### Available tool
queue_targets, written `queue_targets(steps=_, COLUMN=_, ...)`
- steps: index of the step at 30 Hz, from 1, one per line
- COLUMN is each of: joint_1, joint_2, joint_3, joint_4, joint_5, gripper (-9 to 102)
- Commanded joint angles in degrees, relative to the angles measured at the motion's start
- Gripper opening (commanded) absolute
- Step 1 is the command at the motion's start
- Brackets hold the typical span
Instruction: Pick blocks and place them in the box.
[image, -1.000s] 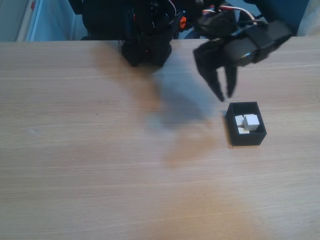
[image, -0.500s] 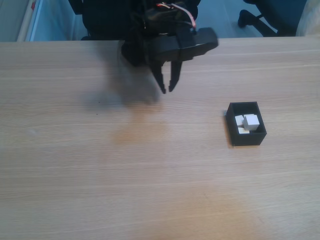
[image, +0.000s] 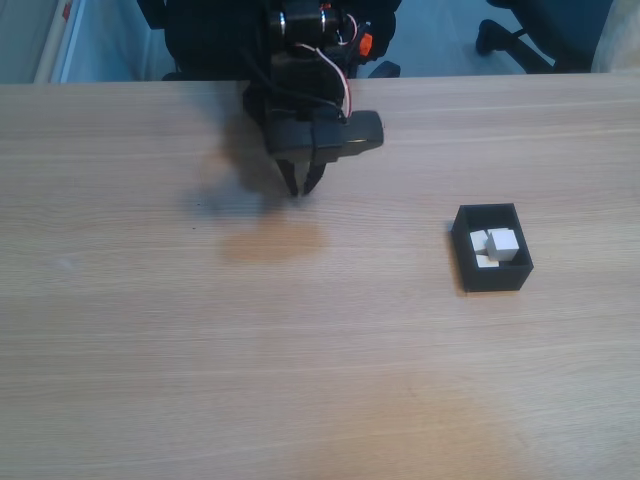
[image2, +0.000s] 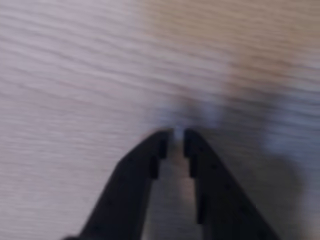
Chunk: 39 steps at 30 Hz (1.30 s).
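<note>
Blocks (image: 497, 246) sit in box (image: 491, 262), none visible on table (image: 300, 350); gripper (image: 300, 189) nearly closed, empty; task looks complete.

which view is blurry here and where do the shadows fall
Wrist view: heavily blurred, the wood grain smeared, the gripper soft-edged with a dim shadow around its tips. Fixed view: sharper; the gripper casts a soft shadow to its left on the table; the box and blocks read clearly.

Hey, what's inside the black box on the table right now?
In the fixed view, the box holds white blocks piled together. At least two show; the pile and walls hide any others, so the count is unclear.
</note>
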Motion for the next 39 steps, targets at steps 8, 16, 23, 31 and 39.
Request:
queue_targets(steps=8, joint_1=3.2, joint_2=4.1, joint_3=6.2, joint_4=-1.1, joint_5=0.5, gripper=0)
queue_targets(steps=16, joint_1=2.1, joint_2=4.2, joint_3=6.7, joint_4=4.6, joint_5=2.7, gripper=0)
queue_targets(steps=23, joint_1=3.7, joint_2=4.2, joint_3=6.7, joint_4=8.0, joint_5=3.7, gripper=1)
queue_targets(steps=31, joint_1=3.6, joint_2=4.2, joint_3=6.7, joint_4=8.0, joint_5=3.4, gripper=3)
queue_targets(steps=39, joint_1=3.3, joint_2=4.2, joint_3=6.7, joint_4=8.0, joint_5=3.7, gripper=0)
